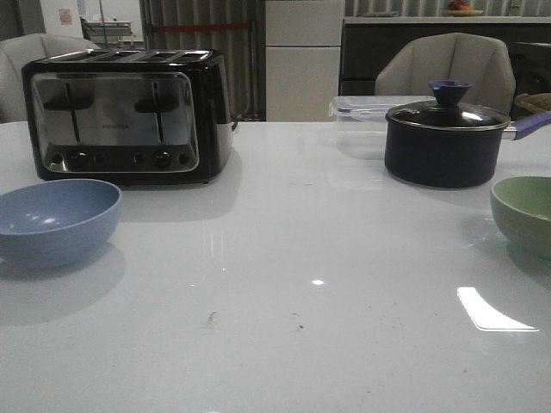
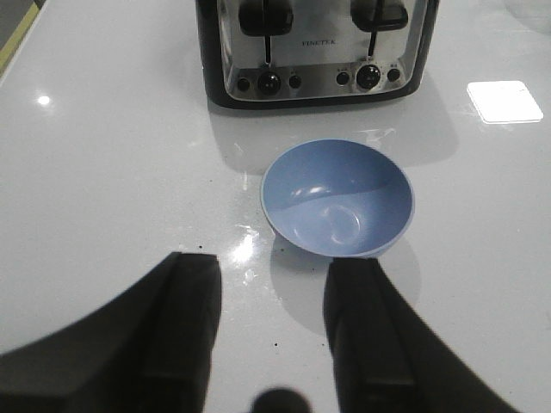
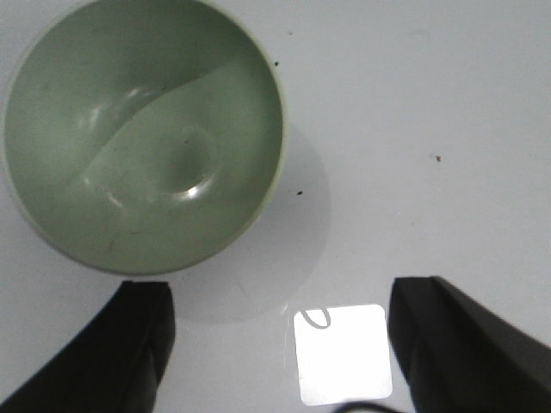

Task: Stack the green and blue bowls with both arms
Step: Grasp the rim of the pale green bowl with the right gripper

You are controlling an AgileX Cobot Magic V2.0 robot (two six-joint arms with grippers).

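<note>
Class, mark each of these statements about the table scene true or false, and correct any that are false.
1. The blue bowl sits in front of the toaster. True.
2. The green bowl is stacked inside the blue bowl. False: they sit apart at opposite sides of the table.
3. The dark pot has its lid on. True.
4. The left gripper holds the blue bowl. False: it is part shut and holds nothing.
5. The green bowl contains food. False: it is empty.

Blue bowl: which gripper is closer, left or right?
Left. The left gripper hangs part shut just short of the blue bowl; the right gripper is open over the green bowl across the table.
</note>
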